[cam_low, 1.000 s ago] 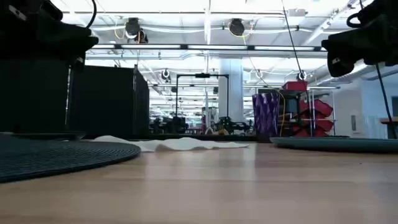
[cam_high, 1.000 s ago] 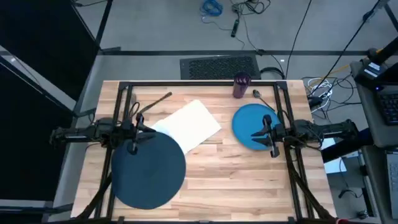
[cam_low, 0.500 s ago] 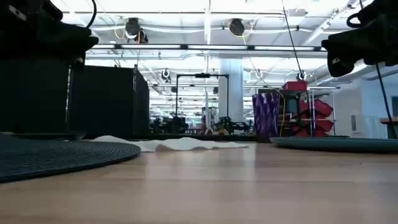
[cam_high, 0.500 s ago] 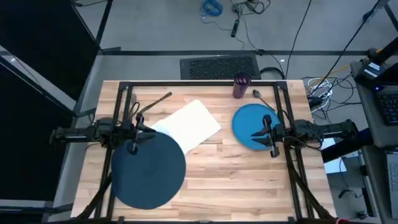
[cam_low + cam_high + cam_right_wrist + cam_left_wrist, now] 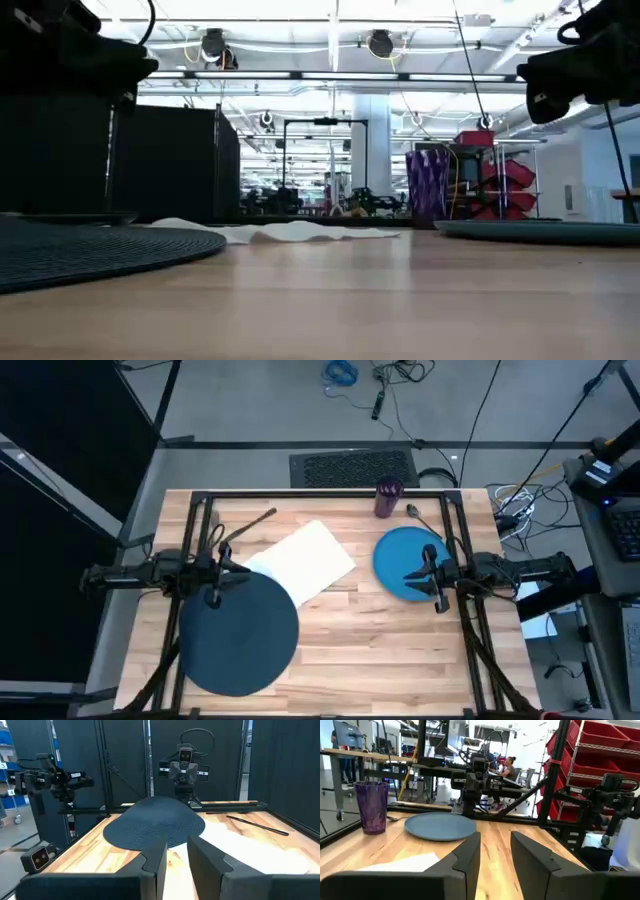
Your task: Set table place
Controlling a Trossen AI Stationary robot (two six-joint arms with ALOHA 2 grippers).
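Note:
A large dark navy disc [image 5: 238, 632] lies flat at the near left of the table [image 5: 400, 660]. A white napkin [image 5: 305, 560] lies beside it, slightly rumpled, its near-left corner meeting the disc's far edge. At the right lies the blue plate [image 5: 405, 560], with the purple cup [image 5: 388, 498] upright behind it and a spoon [image 5: 420, 518] next to the cup. A dark utensil [image 5: 250, 527] lies at the far left. My left gripper [image 5: 495, 855] hovers open over the disc's far edge. My right gripper [image 5: 177, 857] hovers open over the plate's right part.
A black metal frame [image 5: 320, 493] runs along the table's far side and down both sides under the arms. A keyboard [image 5: 352, 463] lies beyond the far edge. Bare planks show in the table's middle and near right. A person [image 5: 510, 767] sits far off in the room.

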